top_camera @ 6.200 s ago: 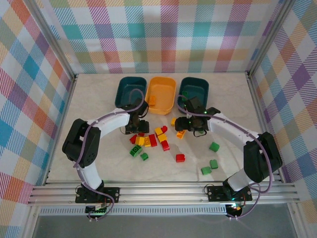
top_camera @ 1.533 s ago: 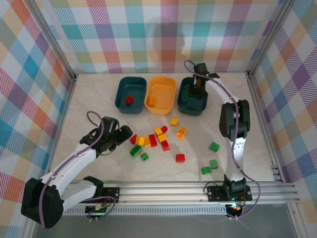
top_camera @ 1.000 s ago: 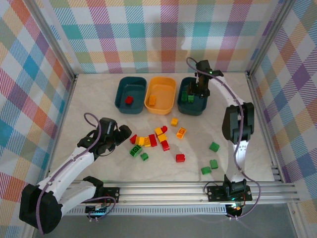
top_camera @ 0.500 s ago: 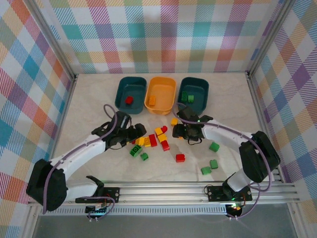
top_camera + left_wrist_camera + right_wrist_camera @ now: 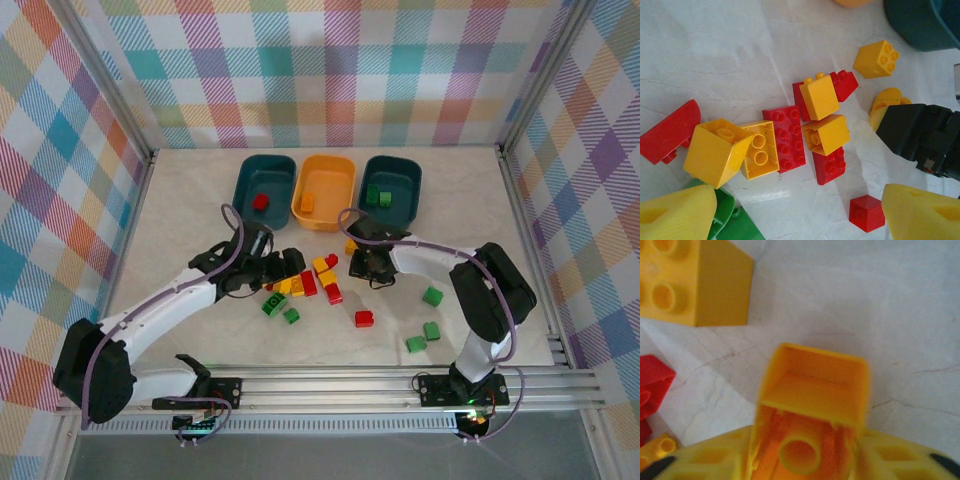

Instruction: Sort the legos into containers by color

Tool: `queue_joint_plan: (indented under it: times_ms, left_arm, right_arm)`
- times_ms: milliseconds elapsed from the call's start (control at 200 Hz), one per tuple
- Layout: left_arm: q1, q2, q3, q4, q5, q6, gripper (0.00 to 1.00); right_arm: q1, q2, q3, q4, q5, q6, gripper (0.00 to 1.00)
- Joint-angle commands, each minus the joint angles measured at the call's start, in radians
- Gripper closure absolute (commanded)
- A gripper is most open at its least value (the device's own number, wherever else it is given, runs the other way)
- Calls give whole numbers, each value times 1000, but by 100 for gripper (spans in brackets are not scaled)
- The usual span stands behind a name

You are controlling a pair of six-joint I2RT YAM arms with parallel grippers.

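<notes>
Legos [image 5: 790,137] lay clustered on the counter [image 5: 190,210]; the right pincer [image 5: 807,460] pinched one yellow brick [image 5: 812,385], the left pincer [image 5: 797,215] gaped wide alongside. We feared crowded arms might jar it loose.

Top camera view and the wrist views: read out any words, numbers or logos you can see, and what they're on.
No text can be read.
One green brick among the loose legos seems to carry pale marks, too small to read.
The tubs show no lettering.
</notes>
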State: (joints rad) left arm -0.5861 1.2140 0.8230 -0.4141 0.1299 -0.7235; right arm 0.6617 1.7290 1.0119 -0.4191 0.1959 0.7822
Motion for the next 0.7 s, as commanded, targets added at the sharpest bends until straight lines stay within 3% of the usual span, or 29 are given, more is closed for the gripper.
queue_joint_plan:
  times_ms: [0, 165, 360, 500, 620, 695]
  left_arm:
    - [-3, -34, -10, -38, -28, 18, 14]
    - [-3, -17, -8, -35, -30, 19, 14]
    - [13, 24, 58, -79, -58, 43, 13]
    - [152, 67, 62, -76, 38, -10, 12]
    - [296, 121, 25, -56, 159, -104, 14]
    - [319, 131, 32, -82, 181, -100, 16]
  right_arm:
    - [3, -13, -6, 1, 65, -2, 64]
    - [3, -74, -34, -20, 86, -38, 76]
    - [3, -203, -4, -87, 119, -101, 79]
    - [1, -212, 118, -85, 23, -217, 76]
    - [1, -85, 278, -65, -66, -285, 78]
    - [-5, 6, 398, -79, -63, -318, 78]
